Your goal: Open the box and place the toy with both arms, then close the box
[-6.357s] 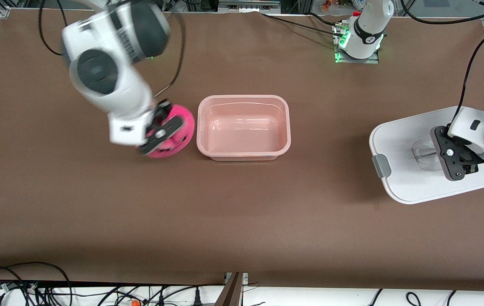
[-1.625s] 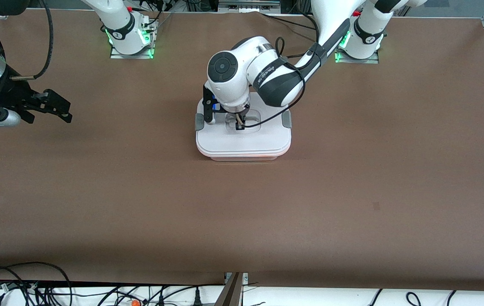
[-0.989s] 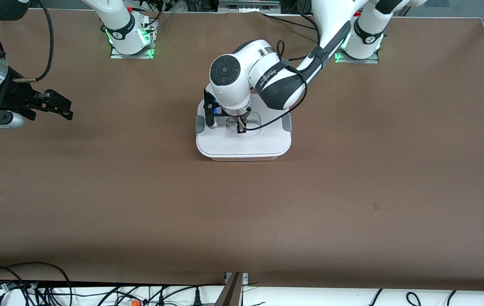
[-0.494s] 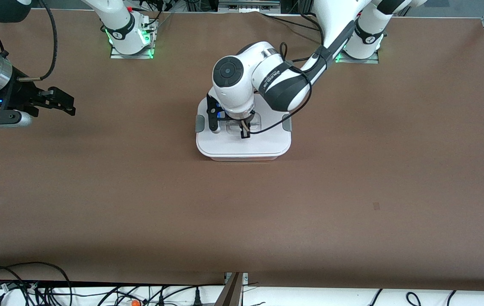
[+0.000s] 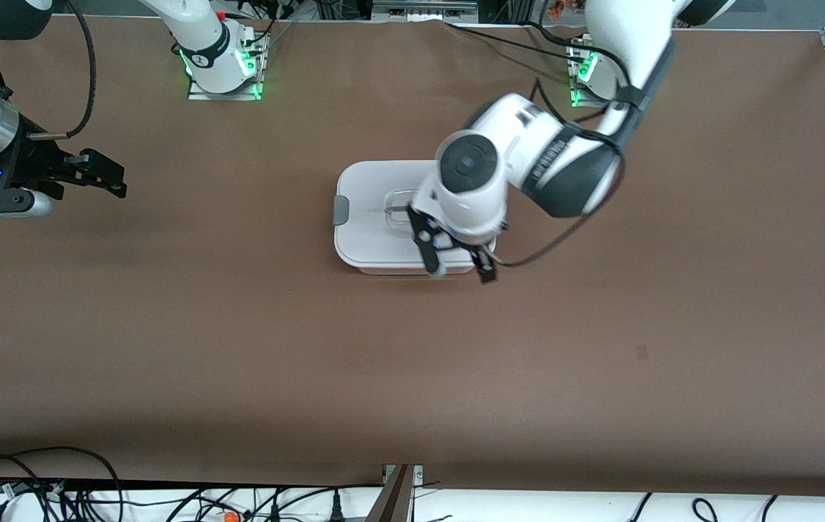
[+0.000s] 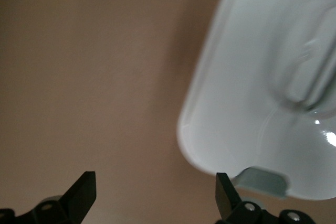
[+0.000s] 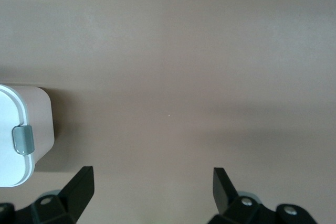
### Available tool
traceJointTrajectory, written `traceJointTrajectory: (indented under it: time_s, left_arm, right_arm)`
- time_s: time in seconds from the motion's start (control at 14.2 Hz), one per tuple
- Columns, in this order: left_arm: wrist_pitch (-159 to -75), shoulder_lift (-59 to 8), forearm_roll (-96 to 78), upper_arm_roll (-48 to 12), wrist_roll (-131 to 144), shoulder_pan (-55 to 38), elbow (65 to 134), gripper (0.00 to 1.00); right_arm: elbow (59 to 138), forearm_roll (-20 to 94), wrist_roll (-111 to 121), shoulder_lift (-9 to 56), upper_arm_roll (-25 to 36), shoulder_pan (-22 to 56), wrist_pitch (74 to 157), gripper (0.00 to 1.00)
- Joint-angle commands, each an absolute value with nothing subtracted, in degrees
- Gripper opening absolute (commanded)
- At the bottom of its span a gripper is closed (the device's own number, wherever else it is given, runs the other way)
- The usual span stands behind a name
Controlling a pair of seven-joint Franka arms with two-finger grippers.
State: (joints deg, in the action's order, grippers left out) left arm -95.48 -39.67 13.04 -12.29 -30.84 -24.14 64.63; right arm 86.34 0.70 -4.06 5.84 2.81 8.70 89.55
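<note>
My left gripper (image 5: 459, 264) hung released above the corner of the box (image 5: 376, 217) that lay nearest the front camera and toward my left arm's end of the table, its two black fingers (image 5: 428, 250) spread wide with nothing between them. The box sat shut in the middle of the brown table (image 5: 412, 362), its white lid (image 5: 372, 188) seated flat on the pink tub, one grey clip (image 5: 341, 210) showing on the side toward my right arm. The clear recessed handle (image 5: 398, 206) in the lid's middle lay just beside my left wrist, untouched. Through my left wrist view the fingers (image 6: 84, 192) stood far apart, the lid's rounded corner (image 6: 252, 129) under one of them and a grey clip (image 6: 265, 179) right by that fingertip, bare table under the other. My right gripper (image 5: 104, 174) waited well apart from the box, over the table's edge at my right arm's end, its jaws parted and holding nothing. From my right wrist view the open fingers (image 7: 79, 187) framed plain tabletop, with the box's end (image 7: 23, 135) and its grey clip (image 7: 23, 139) off to one side. The toy could not be seen anywhere; whether it lay under the lid I could not tell.
</note>
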Motion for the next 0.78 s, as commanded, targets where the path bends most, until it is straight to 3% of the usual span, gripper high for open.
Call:
traceJointTrajectory:
  time_s: [0.0,0.28,0.71]
  left_arm:
    - [-94.31,-36.57,13.80,-6.70,-31.03,-23.38,64.60,1.00]
    - [-95.01,-36.74,13.18,-2.02,-31.20,-19.00,59.16,1.00]
    - [-94.75,-30.26,6.36,-1.58,-26.03,-7.15,62.03,1.00]
  right_arm:
    - [85.78,0.00,-3.34,6.33,2.29,7.21,90.26,1.00]
    - [86.04,0.79,-2.99,8.35,2.29,7.03,92.03,1.00]
    - [85.43,-1.22,-3.34,5.72,2.72,7.12,80.51,1.00]
